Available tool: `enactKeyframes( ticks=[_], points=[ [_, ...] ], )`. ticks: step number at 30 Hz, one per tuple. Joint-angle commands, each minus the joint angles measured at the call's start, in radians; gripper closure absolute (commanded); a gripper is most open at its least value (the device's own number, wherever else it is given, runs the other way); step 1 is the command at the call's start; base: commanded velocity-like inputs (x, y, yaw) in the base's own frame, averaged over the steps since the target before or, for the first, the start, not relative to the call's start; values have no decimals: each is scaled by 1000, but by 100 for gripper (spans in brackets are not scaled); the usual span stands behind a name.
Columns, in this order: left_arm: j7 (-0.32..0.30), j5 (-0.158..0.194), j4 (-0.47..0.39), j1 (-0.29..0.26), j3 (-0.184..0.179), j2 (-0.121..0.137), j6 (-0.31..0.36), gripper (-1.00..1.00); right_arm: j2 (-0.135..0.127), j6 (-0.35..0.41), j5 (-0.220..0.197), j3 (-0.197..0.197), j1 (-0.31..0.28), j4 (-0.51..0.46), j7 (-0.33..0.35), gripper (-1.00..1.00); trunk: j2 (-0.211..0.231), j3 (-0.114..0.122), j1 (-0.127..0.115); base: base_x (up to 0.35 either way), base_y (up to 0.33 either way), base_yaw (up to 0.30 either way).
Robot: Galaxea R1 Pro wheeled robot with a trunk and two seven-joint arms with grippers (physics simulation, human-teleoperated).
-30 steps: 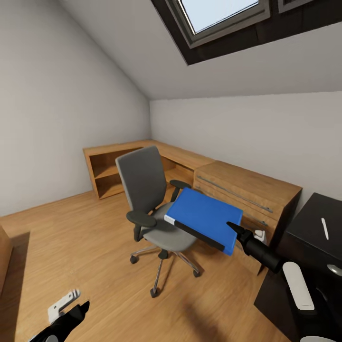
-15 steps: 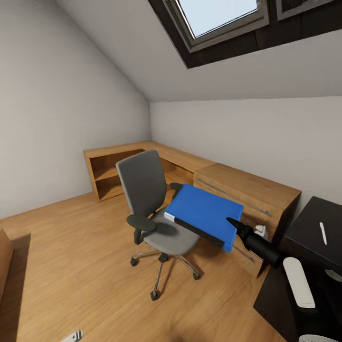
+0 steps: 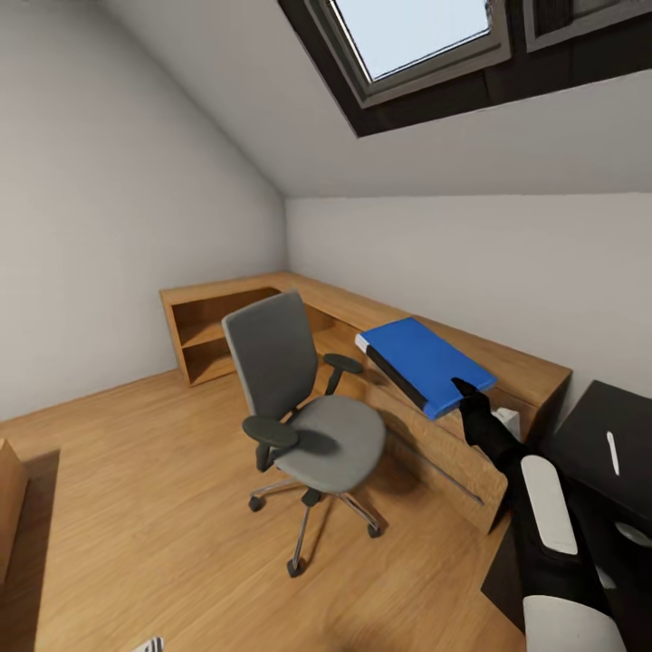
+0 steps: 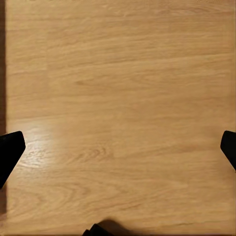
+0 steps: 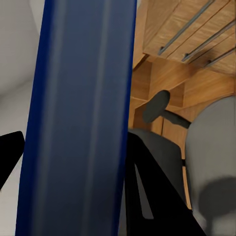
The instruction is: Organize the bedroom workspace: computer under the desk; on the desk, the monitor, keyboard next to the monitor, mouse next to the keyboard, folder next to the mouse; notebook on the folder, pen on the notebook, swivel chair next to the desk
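Observation:
The grey swivel chair [image 3: 303, 407] stands on the wood floor in mid-room with a bare seat. My right gripper [image 3: 465, 389] is shut on a corner of the blue folder [image 3: 424, 362], holding it tilted in the air above the light wood chest [image 3: 453, 435], to the right of the chair. The right wrist view looks along the folder [image 5: 78, 118], with the chair [image 5: 216, 147] behind it. A white pen [image 3: 613, 453] lies on the black desk [image 3: 602, 417] at the far right. My left gripper [image 4: 120, 145] is open over bare floor.
A low wooden shelf unit [image 3: 217, 326] runs along the back-left corner and joins the chest. A sloped wall with a dark-framed skylight [image 3: 417, 36] is overhead. Open floor lies left of the chair and in front of it.
My right arm has raised the folder and carried it right, from over the chair seat to above the wood chest. My left gripper has dropped out of the head view.

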Motion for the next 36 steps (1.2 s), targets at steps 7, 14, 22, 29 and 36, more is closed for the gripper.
enactKeyframes(
  ticks=[7, 14, 22, 29, 36],
  points=[
    [4, 11, 10, 0, -15, -3, -50, -100, 2, -6, -12, -3, 7, -3, -14, 100, 49, 21, -27, 0, 0, -131],
    [4, 11, 16, 0, -37, -5, -80, -100, 2, -7, -12, -74, 8, 24, -29, 100, 49, 21, -27, 0, 0, -278],
    [9, 12, 32, 0, -106, -3, -83, -100, 4, -8, -13, -83, 8, 29, -48, 100, 49, 21, -27, 0, 0, -298],
    [9, 12, 42, 0, -108, -3, -84, -100, 2, -13, -13, -97, 8, 50, -49, 100, 49, 21, -27, 0, 0, -299],
    [9, 11, 42, 0, -107, -4, -108, -100, 3, -13, -13, -99, 8, 54, -49, 100, 49, 21, -27, 0, 0, -299]
  ],
)
